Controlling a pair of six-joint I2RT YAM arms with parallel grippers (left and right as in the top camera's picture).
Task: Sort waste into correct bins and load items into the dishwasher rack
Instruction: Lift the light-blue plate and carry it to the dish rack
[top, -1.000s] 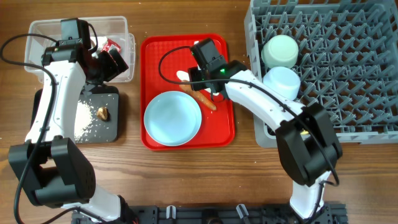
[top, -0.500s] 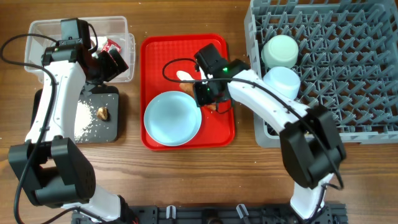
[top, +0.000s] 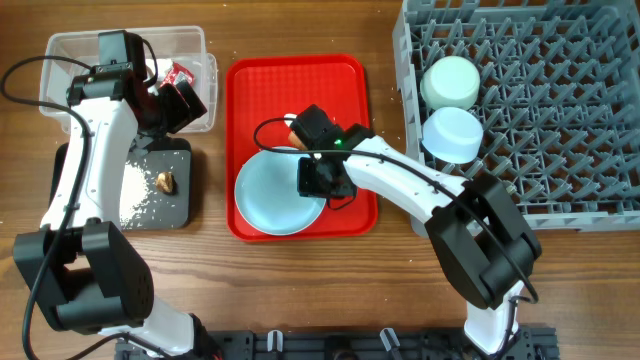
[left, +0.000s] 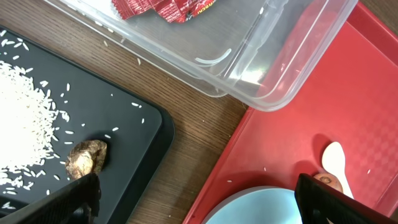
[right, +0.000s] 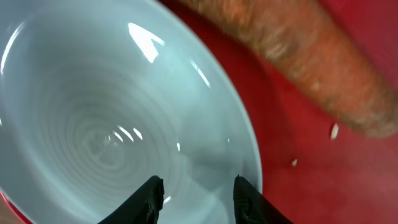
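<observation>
Loading step: right pincer (right: 198, 188), narrowly parted and empty, hovers over the round light blue plate (top: 265, 195). Next: grip its rim, carry to the grey pegged plastic rack (top: 560, 120).

Overhead: bright, even, diffuse light, and the whole frame is sharp. Shadows fall soft and short on the brown wooden worktop (top: 300, 300).

Left wrist: well lit. White glare streaks sit on the clear plastic rectangular tub (left: 249, 62), upper centre. The white rice-like grains (left: 25, 118) are crisp. The left claw (left: 198, 208) fingers are dark and soft at the bottom corners.

Right wrist: very close range. The light blue round plate (right: 112, 124) shows white highlights upper left and a grey shadow lower centre. The orange-brown sausage-like stick (right: 298, 62), upper right, is blurred. The right claw (right: 198, 198) tips are in silhouette.
</observation>
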